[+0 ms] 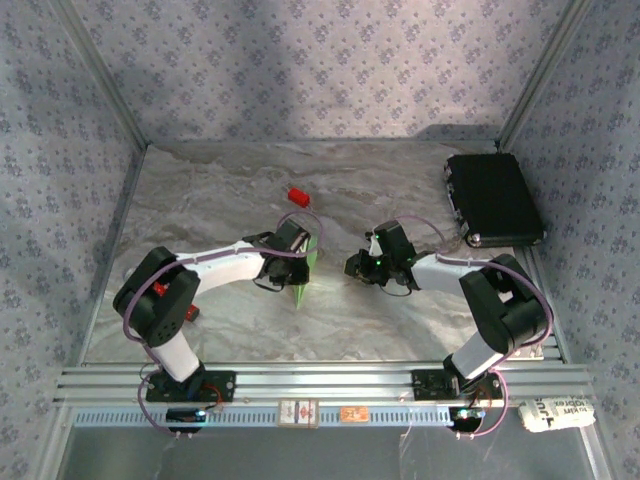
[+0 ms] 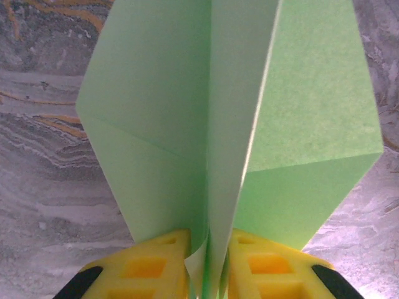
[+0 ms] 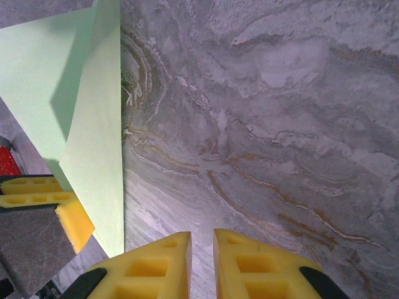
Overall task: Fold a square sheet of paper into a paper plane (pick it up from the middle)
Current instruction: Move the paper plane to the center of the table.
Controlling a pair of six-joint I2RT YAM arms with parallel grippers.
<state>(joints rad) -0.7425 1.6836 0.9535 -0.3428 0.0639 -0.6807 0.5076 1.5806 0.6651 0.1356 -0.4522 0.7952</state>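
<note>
The square sheet of paper (image 2: pixel 187 112) is pale green and folded into a narrow creased shape with two flaps spreading either side of a centre fold. My left gripper (image 2: pixel 209 261) is partly closed around its lower edge, with the layers between the yellow fingers. From above, the paper (image 1: pixel 301 290) hangs at the left gripper (image 1: pixel 298 262), near the table's middle. My right gripper (image 1: pixel 352 266) hovers just right of it with its jaws a narrow slit apart and nothing between them. In the right wrist view the paper (image 3: pixel 81 112) stands to the left of the right gripper (image 3: pixel 202 261).
A small red block (image 1: pixel 298 195) lies on the marbled table (image 1: pixel 400 190) behind the left gripper. A black case (image 1: pixel 493 198) sits at the back right. Patterned walls close in the table on three sides.
</note>
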